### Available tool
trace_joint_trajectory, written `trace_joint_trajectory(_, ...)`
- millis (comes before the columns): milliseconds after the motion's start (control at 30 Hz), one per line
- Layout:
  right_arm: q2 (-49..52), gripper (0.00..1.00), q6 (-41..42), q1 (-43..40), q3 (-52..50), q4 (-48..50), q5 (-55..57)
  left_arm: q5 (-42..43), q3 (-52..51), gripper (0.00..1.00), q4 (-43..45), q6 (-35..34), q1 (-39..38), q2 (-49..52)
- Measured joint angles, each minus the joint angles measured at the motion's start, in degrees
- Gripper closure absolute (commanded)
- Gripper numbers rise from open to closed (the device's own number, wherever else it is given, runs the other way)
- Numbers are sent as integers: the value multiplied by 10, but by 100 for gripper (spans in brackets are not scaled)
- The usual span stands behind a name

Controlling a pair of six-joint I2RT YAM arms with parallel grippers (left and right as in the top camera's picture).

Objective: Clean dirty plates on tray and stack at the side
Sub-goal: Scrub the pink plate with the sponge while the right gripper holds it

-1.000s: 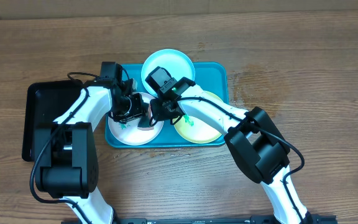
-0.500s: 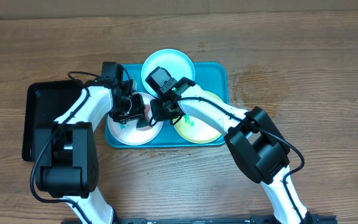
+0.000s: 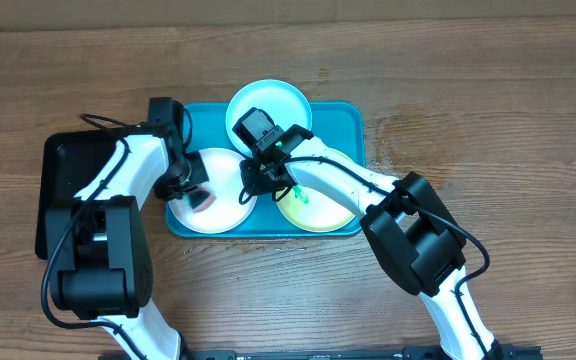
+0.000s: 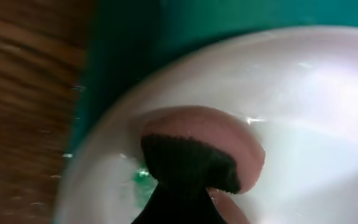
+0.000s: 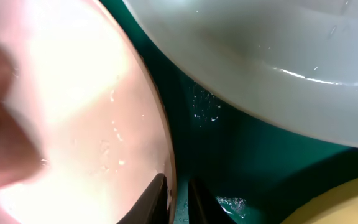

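With my left gripper (image 3: 194,194) I hold a small pad (image 4: 191,165), its face dark and fuzzy and its body pinkish. The jaws are closed on it over the left part of the white plate (image 3: 218,210). In the left wrist view the pad rests on the plate's inner surface near the rim, and a small green smear (image 4: 142,177) shows just beside the pad's lower left edge. My own fingers cannot be made out clearly there behind the pad.

My right gripper (image 5: 176,200) is around the right rim of that same plate, not yet closed on it. In the right wrist view one fingertip sits inside the rim and the other outside it, over the tray (image 5: 229,155), with the plate's edge in the narrow gap between them. In the overhead view this gripper lies near the centre of the frame.

All three plates lie on the teal-blue tray in the middle of the wooden table (image 3: 488,80). The white one is at the tray's lower left. The pale cyan plate (image 3: 268,105) is at the upper middle, reaching past the tray's upper rim. The yellow-green plate (image 3: 326,208) is at the lower right, partly under my right arm, and carries a green mark (image 3: 304,195). A black tray (image 3: 63,190) sits at the left of the frame, near the teal one and partly under my left arm.
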Motion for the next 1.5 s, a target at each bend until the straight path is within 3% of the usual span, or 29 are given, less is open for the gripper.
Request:
trace_joint_trajectory(233,0,93,0,0,0,5,0,-43,42,96,-59,-8,15,7)
trace_joint_trajectory(567,0,96,5,-1,2,7,25,131,56,96,-44,69,16,7)
trace_joint_trajectory(933,0,96,41,0,15,-35,77,174,56,96,-47,113,-36,7)
trace_joint_trajectory(1100,0,96,57,0,16,-42,82,160,56,96,-43,108,-58,7)
trace_joint_trajectory(1500,0,96,61,0,18,-47,83,35,9,96,0,71,-58,7)
